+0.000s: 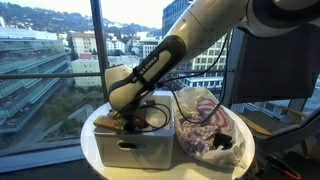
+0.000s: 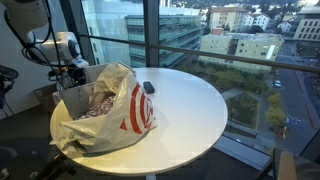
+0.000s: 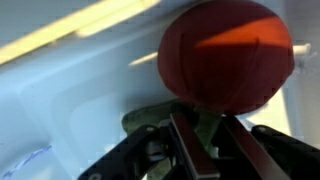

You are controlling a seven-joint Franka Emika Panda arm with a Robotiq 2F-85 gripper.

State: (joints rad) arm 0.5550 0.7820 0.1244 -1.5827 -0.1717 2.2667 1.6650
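Lower centre of the wrist view: gripper (image 3: 212, 135), two dark fingers (image 3: 188, 145), clamped or parted I cannot tell; one red-orange ball (image 3: 228, 55) just above, upper right, inside one white bin (image 1: 120, 150); one plastic bag (image 1: 205, 125) beside it; one round table (image 2: 190, 110).

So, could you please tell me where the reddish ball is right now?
In the wrist view the reddish ball lies at upper right, just ahead of the jaws, inside the white box beside the plastic bag.
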